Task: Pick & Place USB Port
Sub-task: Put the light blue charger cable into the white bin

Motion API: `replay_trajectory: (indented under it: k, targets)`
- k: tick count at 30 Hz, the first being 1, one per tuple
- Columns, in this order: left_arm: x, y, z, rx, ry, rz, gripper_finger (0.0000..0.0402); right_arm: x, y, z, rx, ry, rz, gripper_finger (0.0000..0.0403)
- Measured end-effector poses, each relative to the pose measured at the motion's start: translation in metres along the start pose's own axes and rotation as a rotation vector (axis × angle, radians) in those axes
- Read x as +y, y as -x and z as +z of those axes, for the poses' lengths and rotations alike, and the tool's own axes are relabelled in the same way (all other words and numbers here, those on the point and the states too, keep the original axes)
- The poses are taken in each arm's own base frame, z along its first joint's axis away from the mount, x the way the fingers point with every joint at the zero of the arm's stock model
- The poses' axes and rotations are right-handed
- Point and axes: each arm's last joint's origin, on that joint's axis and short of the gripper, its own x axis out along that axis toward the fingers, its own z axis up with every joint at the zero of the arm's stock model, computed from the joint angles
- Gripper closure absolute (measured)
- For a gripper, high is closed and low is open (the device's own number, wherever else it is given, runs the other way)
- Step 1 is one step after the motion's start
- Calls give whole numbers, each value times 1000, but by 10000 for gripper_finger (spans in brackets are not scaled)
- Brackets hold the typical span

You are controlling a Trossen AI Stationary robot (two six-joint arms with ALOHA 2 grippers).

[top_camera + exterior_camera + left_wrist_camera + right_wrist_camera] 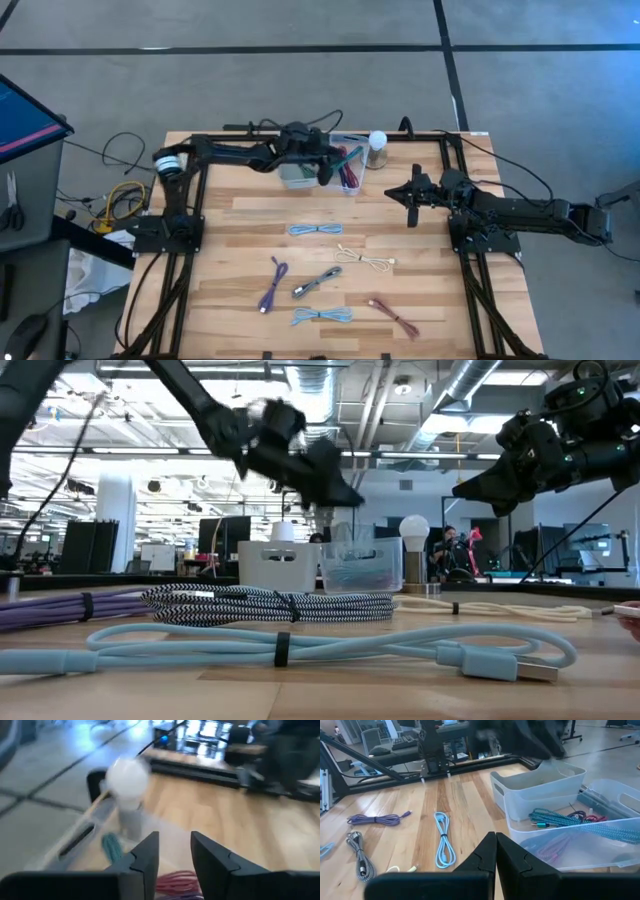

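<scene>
My left gripper point(326, 163) point(175, 840) hovers open over the clear bin point(347, 172) at the table's far edge, and nothing shows between its fingers. That bin point(580, 840) holds teal point(555, 817), red point(176, 882) and purple cables. The white bin point(537, 782) stands against it. My right gripper point(393, 193) point(496, 847) is shut and raised to the right of the bins. Several bundled USB cables lie flat on the wood: light blue point(315, 230), cream point(365, 258), purple point(272, 283), grey braided point(315, 285), another light blue point(320, 316) and maroon point(393, 315).
A white bulb-shaped object point(377, 148) point(127, 777) stands just right of the clear bin. Black frame rails point(185, 260) run along the table's left, right and far sides. Bare wood lies between the bins and the cables.
</scene>
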Motion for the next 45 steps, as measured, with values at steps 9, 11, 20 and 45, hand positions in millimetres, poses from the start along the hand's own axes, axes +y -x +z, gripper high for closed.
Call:
replay_trajectory:
  k: [9,11,20,45]
  targets:
    - [-27,85,48,204,-107,-73,315,0,0,0,2,0,1,401]
    - [-38,99,52,247,-133,-104,315,0,0,0,2,-1,1,401]
    - [-94,118,57,294,-389,-247,295,0,0,0,0,0,2,401]
    - [-130,37,-48,792,-482,-171,224,0,0,0,0,0,1,401]
